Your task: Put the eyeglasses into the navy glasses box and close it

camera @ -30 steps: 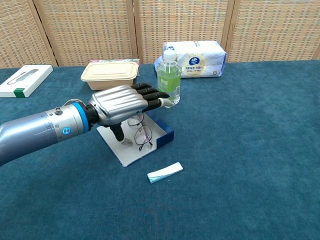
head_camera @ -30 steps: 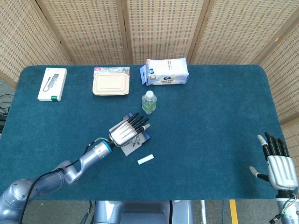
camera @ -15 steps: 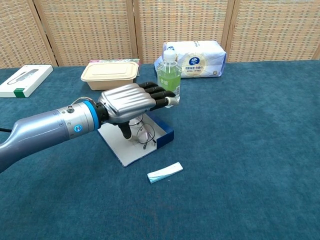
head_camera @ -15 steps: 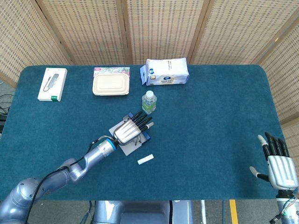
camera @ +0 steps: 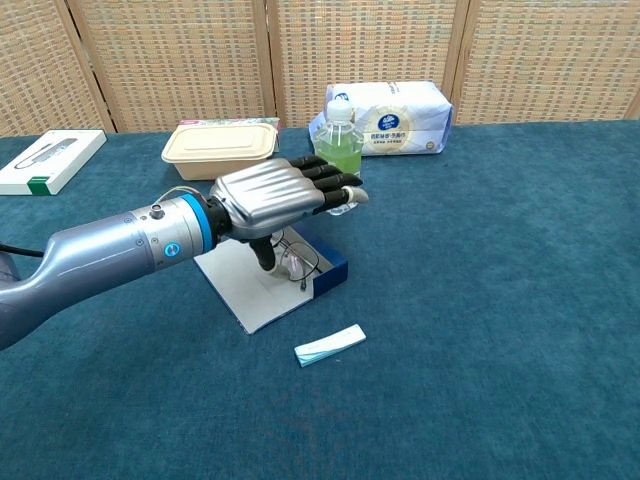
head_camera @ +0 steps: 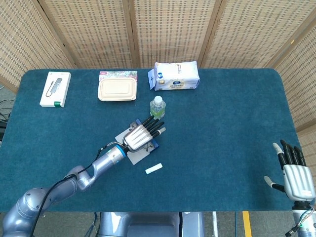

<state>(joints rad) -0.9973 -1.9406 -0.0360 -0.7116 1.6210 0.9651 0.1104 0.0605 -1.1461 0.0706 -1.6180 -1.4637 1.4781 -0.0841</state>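
Chest view shows eyeglasses (camera: 298,262) under left hand (camera: 275,195), head view partly hides them

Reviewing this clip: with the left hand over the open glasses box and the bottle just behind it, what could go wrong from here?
The left hand reaches flat over the navy glasses box, its fingertips close to the green-labelled bottle; pushing further could topple it. The eyeglasses lie partly on the white lid flap, so closing now might pinch the frame.

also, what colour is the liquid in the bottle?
Clear; the bottle shows best in the chest view.
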